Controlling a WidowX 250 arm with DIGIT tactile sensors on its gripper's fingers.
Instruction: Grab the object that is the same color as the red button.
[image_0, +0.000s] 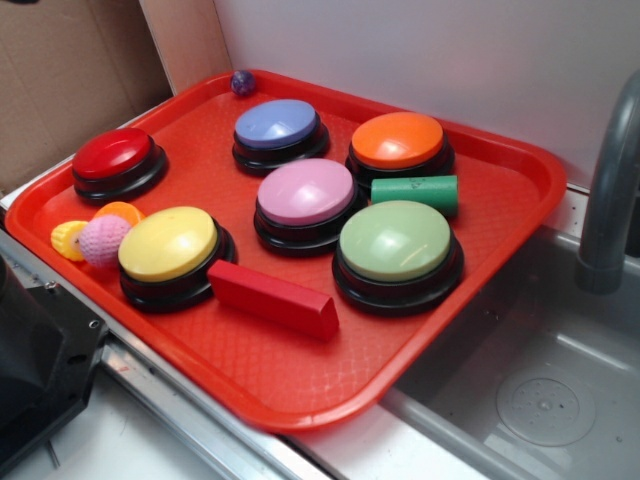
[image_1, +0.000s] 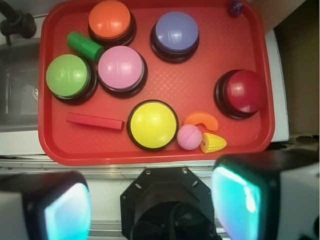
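The hand (image_1: 150, 200) hung wide open and empty above the tray (image_1: 200, 95); the red block (image_1: 95, 121), beside the yellow button (image_1: 152, 123), likely wanted a grip across its narrow width.

On the tray (image_0: 520, 190), the block (image_0: 272, 297) lies near the front edge, between two buttons. The small button (image_0: 117, 160) sits apart at the left side, perhaps touching nothing.

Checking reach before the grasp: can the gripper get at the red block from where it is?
Probably yes. The red block lies flat on the tray, nothing on it; the yellow button sits close to one end. The open gripper hangs above the tray's near edge.
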